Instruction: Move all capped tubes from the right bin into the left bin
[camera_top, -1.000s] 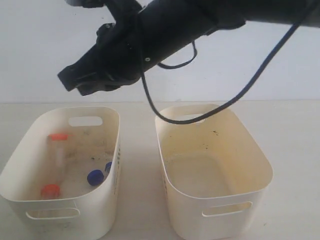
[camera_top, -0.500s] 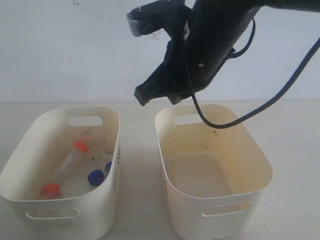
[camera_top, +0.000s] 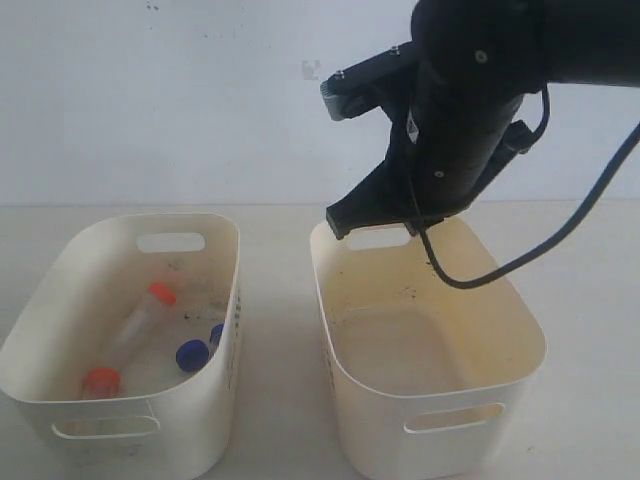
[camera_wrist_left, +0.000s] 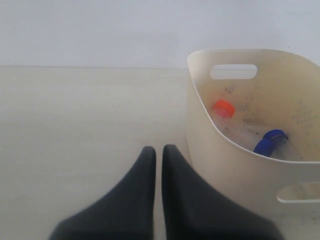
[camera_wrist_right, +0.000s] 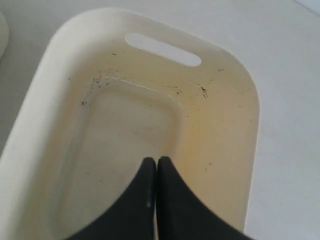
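With your right gripper (camera_wrist_right: 157, 161) and left gripper (camera_wrist_left: 158, 149) both pinched together on nothing, sweep the right bin (camera_wrist_right: 240, 115) once for stragglers, as the visible capped tubes (camera_top: 140, 322) all lie in the left bin (camera_top: 70, 260).

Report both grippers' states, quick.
Left gripper: shut, nothing between its fingers.
Right gripper: shut, empty, poised over the right bin.
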